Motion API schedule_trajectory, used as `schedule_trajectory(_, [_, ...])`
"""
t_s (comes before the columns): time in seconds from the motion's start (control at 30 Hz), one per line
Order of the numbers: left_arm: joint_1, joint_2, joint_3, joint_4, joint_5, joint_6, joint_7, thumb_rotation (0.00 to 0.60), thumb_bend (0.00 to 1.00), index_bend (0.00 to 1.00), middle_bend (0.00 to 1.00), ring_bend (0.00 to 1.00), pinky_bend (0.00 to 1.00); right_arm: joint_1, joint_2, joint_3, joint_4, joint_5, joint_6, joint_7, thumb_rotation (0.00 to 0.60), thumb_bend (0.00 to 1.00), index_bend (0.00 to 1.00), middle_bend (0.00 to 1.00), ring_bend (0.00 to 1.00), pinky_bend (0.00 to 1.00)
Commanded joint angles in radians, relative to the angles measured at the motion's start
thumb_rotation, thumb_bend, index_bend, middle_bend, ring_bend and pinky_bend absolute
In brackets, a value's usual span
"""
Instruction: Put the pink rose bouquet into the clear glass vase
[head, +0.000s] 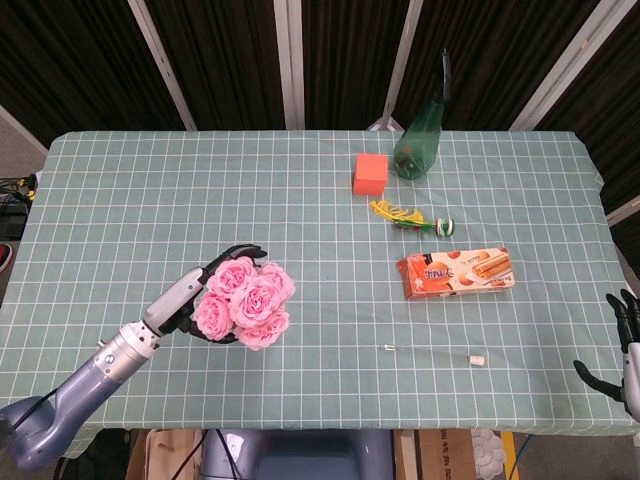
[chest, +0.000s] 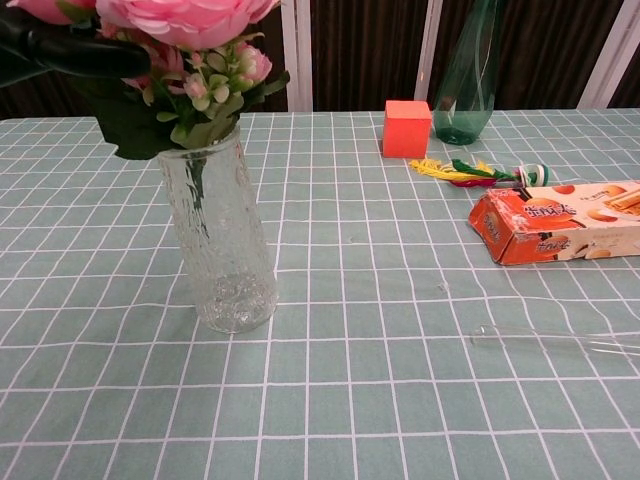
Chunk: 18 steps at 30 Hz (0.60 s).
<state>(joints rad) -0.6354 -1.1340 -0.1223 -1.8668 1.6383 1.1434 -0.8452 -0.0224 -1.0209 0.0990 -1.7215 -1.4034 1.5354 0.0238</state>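
We've got the pink rose bouquet (chest: 190, 40) seated in the clear glass vase (chest: 218, 240), left hand (head: 205, 285) cupped around the blooms, fingers spread. Right hand (head: 620, 340) idles open at the table edge. Snag leaves withdrawing, and the vase tips.

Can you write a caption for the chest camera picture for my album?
Pink roses sit in the glass vase, robot's left hand beside them.
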Motion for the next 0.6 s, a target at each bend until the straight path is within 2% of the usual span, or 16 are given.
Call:
schedule_trajectory(0.03, [0.013, 0.026, 0.011, -0.008, 0.002, 0.011, 0.031, 0.600, 0.22, 0.08, 0.08, 0.00, 0.09, -0.001, 0.001, 0.000, -0.001, 0.000, 0.001, 0.000, 0.600, 0.21, 0.10, 0.05, 0.03, 0.00])
schedule_trajectory(0.13, [0.033, 0.058, 0.022, -0.013, -0.005, 0.023, 0.114, 0.600, 0.21, 0.06, 0.07, 0.00, 0.09, -0.002, 0.001, 0.000, -0.002, -0.001, 0.003, 0.002, 0.600, 0.21, 0.10, 0.05, 0.03, 0.00])
schedule_trajectory(0.33, [0.094, 0.164, 0.039, -0.105, -0.063, 0.052, 0.408, 0.600, 0.20, 0.06, 0.08, 0.00, 0.09, -0.002, 0.001, -0.001, -0.005, -0.001, 0.001, 0.000, 0.600, 0.21, 0.10, 0.05, 0.03, 0.00])
schedule_trajectory(0.43, [0.153, 0.189, 0.035, -0.148, -0.078, 0.145, 0.567, 0.600, 0.20, 0.05, 0.07, 0.01, 0.09, -0.001, 0.001, -0.001, -0.007, -0.002, 0.001, -0.004, 0.600, 0.21, 0.10, 0.05, 0.03, 0.00])
schedule_trajectory(0.6, [0.300, 0.185, 0.063, -0.145, -0.061, 0.356, 0.969, 0.600, 0.21, 0.08, 0.09, 0.02, 0.13, -0.003, 0.004, -0.003, -0.008, -0.008, 0.005, -0.001, 0.600, 0.21, 0.11, 0.05, 0.03, 0.00])
